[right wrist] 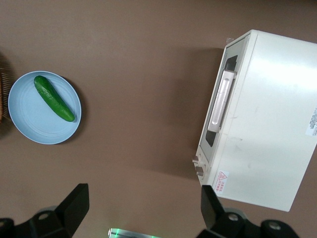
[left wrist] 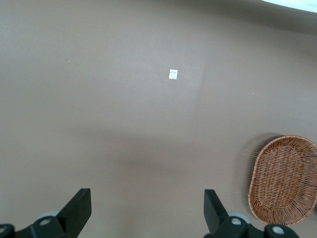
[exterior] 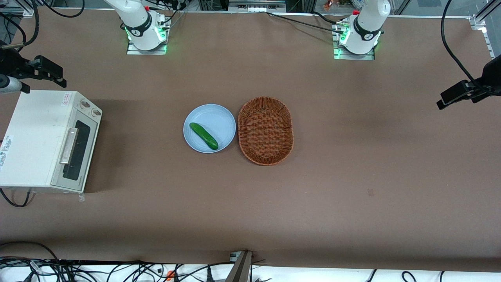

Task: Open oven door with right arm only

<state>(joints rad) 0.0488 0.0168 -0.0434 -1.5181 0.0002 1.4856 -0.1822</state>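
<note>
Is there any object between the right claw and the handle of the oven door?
Nothing visible. The open claw hangs above bare table, and the oven door with its bar handle is shut. The plate with the cucumber lies aside.

Lying on the brown table (exterior: 352, 188): the oven (exterior: 37, 141) at the working arm's end, door shut, a blue plate (exterior: 221, 117) and wicker basket (exterior: 266, 131) sitting mid-table, with the gripper (right wrist: 143, 208) hovering above, fingers apart.

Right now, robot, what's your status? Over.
Gripper open, high above table, away from oven. Door shut, handle untouched. Nothing in front of door.
</note>
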